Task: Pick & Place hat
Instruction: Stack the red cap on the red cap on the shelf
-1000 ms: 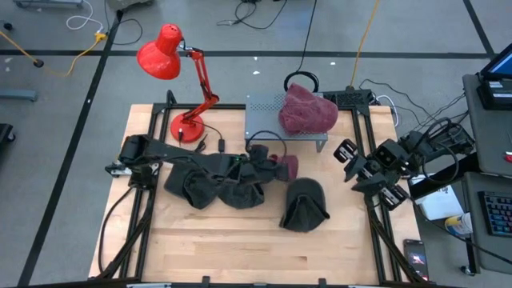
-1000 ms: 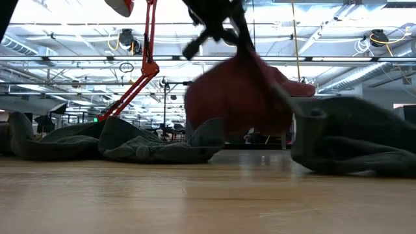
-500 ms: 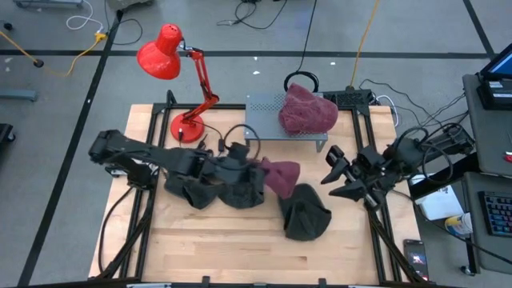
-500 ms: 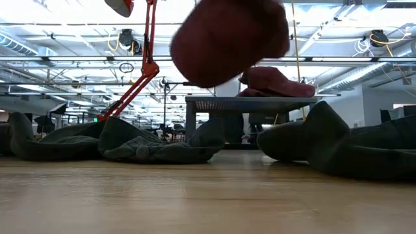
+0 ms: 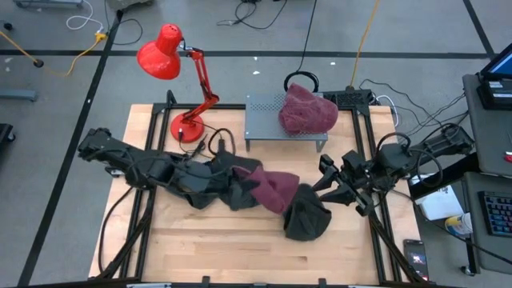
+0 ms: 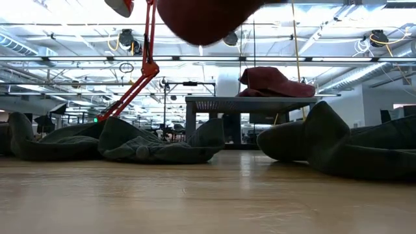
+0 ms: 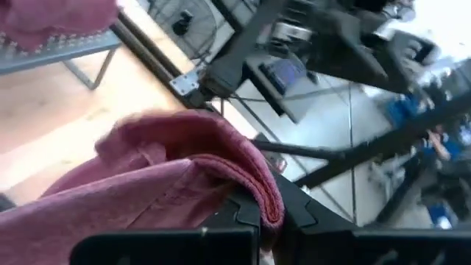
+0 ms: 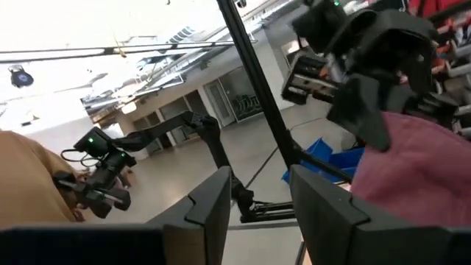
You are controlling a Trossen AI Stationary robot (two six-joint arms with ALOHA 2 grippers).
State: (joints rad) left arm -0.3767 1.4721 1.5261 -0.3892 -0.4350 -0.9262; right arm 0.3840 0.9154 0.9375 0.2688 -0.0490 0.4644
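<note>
A maroon hat point(image 5: 276, 190) is held up by my left gripper point(image 5: 246, 181) over the middle of the table; the low view shows this hat point(image 6: 203, 16) well above the board. My left gripper point(image 7: 259, 221) is shut on it. A second maroon hat point(image 5: 308, 112) rests on a grey metal stand point(image 5: 264, 120) at the far edge. A dark hat point(image 5: 305, 214) lies on the table just below the held one. My right gripper point(image 5: 331, 186) hovers open to the right of both, and its wrist view point(image 8: 257, 213) looks at the held hat point(image 8: 412, 173). My left gripper pinches the maroon hat's hemmed edge point(image 7: 259, 193) between its two fingers, coming level from the table's left. The hat is lifted clear of the table and bulges out beyond the fingers toward the right.
A pile of dark hats point(image 5: 200, 188) lies under my left arm. A red desk lamp point(image 5: 172, 60) stands at the far left corner. Bare wood point(image 5: 232, 248) stretches along the near edge. Black frame rails point(image 5: 376, 232) run down both table sides.
My left gripper has carried the maroon hat upward and somewhat toward the near edge; in the low view the hat has risen from table level to the top of the picture. My right gripper has swung from the right rail toward the table's left, closer to the held hat.
</note>
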